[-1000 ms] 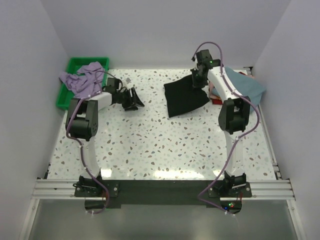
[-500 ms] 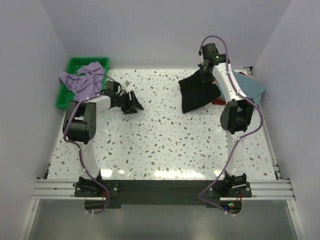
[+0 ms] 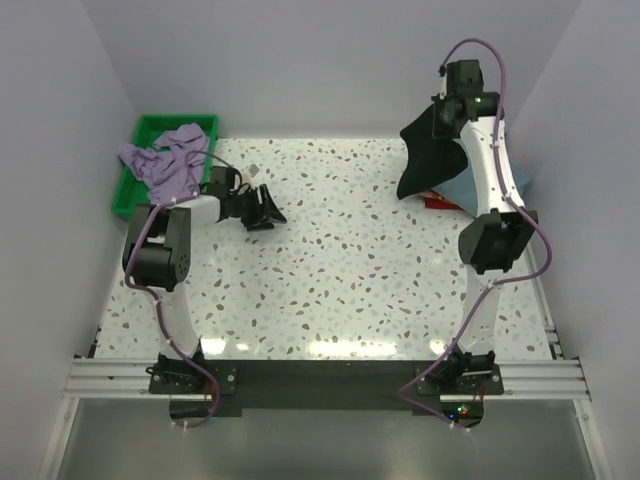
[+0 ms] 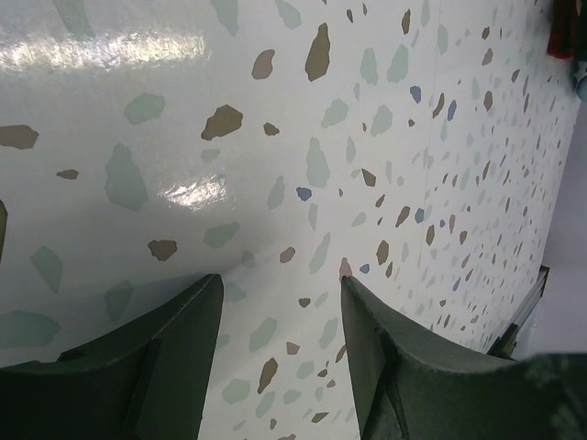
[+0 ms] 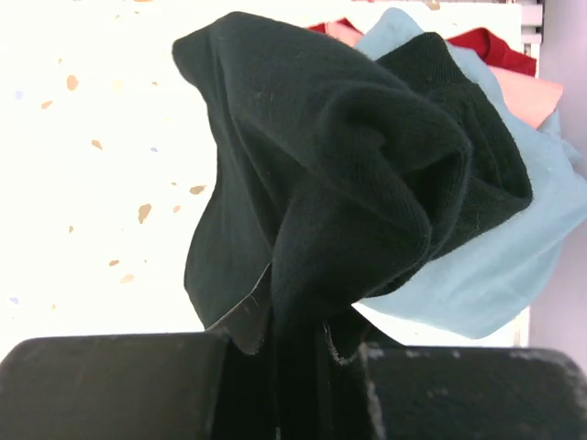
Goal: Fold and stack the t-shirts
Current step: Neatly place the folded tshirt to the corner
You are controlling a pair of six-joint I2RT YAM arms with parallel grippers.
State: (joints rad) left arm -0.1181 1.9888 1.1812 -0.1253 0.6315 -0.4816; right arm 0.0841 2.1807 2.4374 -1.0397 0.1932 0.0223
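Beneath the right gripper (image 5: 293, 359), clamped tight on it, the large black cloth t-shirt (image 5: 330, 165) hangs, likely to be laid on the stack at the right.

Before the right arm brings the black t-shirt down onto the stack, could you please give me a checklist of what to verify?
1. Grip on the cloth: ok. The right gripper pinches the black t-shirt between its fingers.
2. Shirt flat for stacking: not ok. It hangs bunched from one point.
3. Hem free of the teal-blue t-shirt: cannot tell.
4. Left gripper free to help: ok. It is open, empty and low over the table.
5. Lavender t-shirt out of the way: ok. It lies on the green tray at far left.
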